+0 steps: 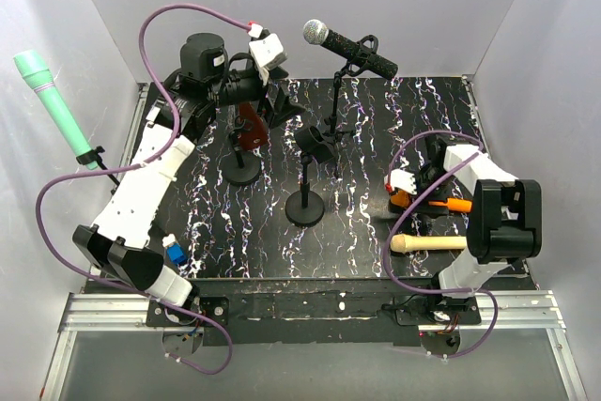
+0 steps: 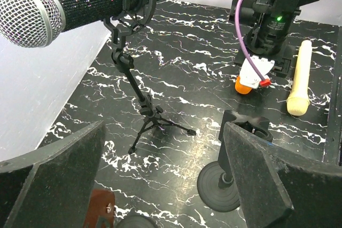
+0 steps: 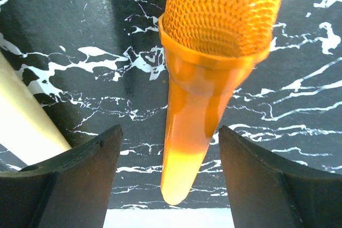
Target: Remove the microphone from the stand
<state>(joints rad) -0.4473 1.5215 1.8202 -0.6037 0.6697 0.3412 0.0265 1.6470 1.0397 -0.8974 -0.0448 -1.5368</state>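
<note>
**A:** Where is the orange microphone [image 1: 451, 205]?

**B:** Lying flat on the black marbled table [image 1: 357, 232] at about 3 o'clock in the top view, with its mesh head pointing toward 9 o'clock. It isn't in any stand.

**A:** And the right gripper [image 3: 168, 132]?

**B:** It is directly over the microphone with its jaws spread. One finger stands on each side of the handle with a visible gap, so it has hold of nothing. A cream microphone [image 1: 427, 243] lies just beside it, at 4 o'clock.

**A:** What's at the centre?

**B:** A round-base stand [image 1: 304, 206] with an empty clip.

**A:** And the left gripper [image 2: 163, 132]?

**B:** Wide open and empty, up near 11 o'clock. Its camera looks at the black glitter microphone [image 1: 352, 47] — that one sits in the clip of a tripod stand [image 1: 333, 129] at 12 o'clock.

**A:** Anything else?

**B:** A teal microphone [image 1: 52, 100], tilted on a holder off the table's edge at 9 o'clock.
</note>
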